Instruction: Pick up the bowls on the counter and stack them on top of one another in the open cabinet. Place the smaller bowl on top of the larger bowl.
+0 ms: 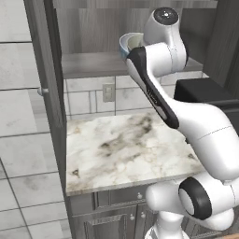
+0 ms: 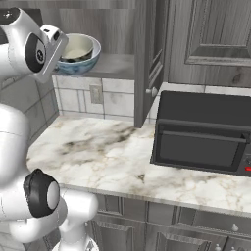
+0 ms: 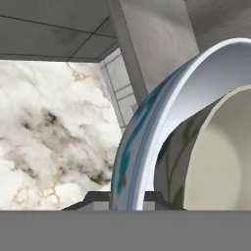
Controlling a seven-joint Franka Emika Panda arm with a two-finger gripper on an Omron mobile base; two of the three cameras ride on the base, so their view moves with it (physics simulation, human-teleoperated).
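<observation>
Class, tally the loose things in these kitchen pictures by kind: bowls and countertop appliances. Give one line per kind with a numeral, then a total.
Bowls: 2, the larger bowl held in the gripper at the open cabinet with the smaller bowl nested inside it.
Countertop appliances: 1, a black oven on the counter.
Total: 3.

A black toaster oven (image 2: pixel 203 135) with a dark glass door sits at the right, its back close to the wall. Behind it runs a backsplash of pale square tiles (image 2: pixel 120 104) — a beige wall outlet (image 2: pixel 96 93) is set into them, left of centre. Grey panelled upper cupboards (image 2: pixel 211 39) hang above the oven. Low grey drawers with small round knobs (image 2: pixel 235 227) line the bottom — beside them, a pale tiled wall (image 1: pixel 28 196).
</observation>
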